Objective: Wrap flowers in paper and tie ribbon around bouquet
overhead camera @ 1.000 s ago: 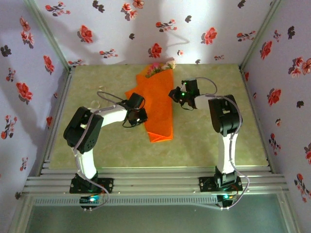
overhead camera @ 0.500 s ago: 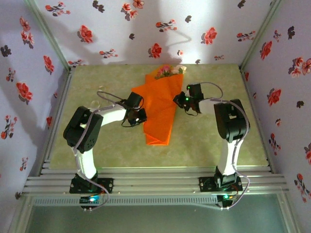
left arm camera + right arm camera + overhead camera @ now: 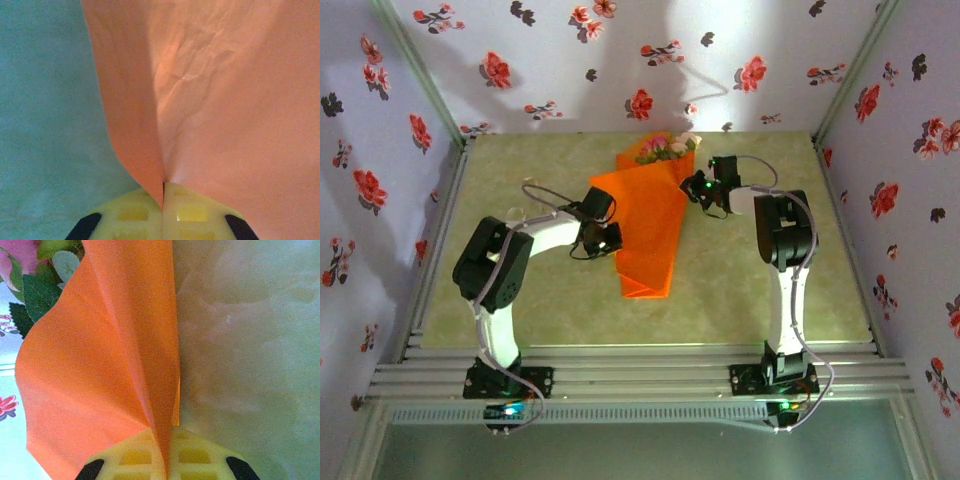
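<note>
Flowered wallpaper rings a pale green table. From above, the paper lies mid-table, half folded into a cone, with the flowers poking from its far end. The left gripper meets its left edge and the right gripper its far right corner.

Left wrist view: jaws pressed together on a pinch of creased sheet.

Right wrist view: jaws likewise clamped on an orange fold (leaves and a pink bloom lie just beyond).

Opposed pulls could tear the thin sheet. If either pinch slips, the wrap may spring open.
</note>
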You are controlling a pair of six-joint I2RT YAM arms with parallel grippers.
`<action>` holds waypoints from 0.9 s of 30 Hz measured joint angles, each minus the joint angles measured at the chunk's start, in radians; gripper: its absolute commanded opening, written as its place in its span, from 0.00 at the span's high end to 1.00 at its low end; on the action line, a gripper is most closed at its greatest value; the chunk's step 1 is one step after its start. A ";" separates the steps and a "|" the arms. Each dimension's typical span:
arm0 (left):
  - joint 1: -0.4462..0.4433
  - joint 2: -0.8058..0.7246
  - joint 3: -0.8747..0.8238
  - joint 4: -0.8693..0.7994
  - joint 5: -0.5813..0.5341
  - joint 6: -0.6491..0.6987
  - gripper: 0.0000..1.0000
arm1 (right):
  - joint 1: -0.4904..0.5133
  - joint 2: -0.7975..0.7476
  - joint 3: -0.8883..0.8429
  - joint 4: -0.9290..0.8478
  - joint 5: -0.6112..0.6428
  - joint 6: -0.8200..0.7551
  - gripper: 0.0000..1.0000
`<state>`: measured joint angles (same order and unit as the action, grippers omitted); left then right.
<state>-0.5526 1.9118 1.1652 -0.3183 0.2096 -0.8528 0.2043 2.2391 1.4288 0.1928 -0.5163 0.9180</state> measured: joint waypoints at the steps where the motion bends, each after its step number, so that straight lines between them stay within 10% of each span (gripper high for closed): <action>1: 0.001 0.000 0.000 0.000 0.001 0.000 1.00 | -0.001 0.000 0.003 -0.005 0.000 0.001 0.66; 6: 0.002 0.000 0.001 -0.001 0.003 0.000 1.00 | -0.016 0.013 0.058 -0.022 0.022 -0.009 0.53; 10: 0.002 0.001 0.001 -0.001 0.004 0.000 1.00 | -0.035 0.061 0.148 -0.036 0.031 -0.018 0.98; 14: 0.003 0.002 0.002 -0.001 0.009 0.000 1.00 | -0.041 0.084 0.179 -0.066 0.038 -0.024 1.00; 18: 0.003 0.002 0.002 -0.001 0.011 -0.001 1.00 | -0.041 0.084 0.183 -0.082 0.041 -0.027 0.35; 27: 0.004 0.005 0.003 0.000 0.016 -0.001 1.00 | 0.013 -0.200 -0.186 -0.120 0.014 -0.005 0.30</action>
<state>-0.5484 1.9171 1.1679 -0.3183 0.2260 -0.8539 0.2173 2.0388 1.2430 0.0731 -0.5022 0.9131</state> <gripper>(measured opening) 0.056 0.701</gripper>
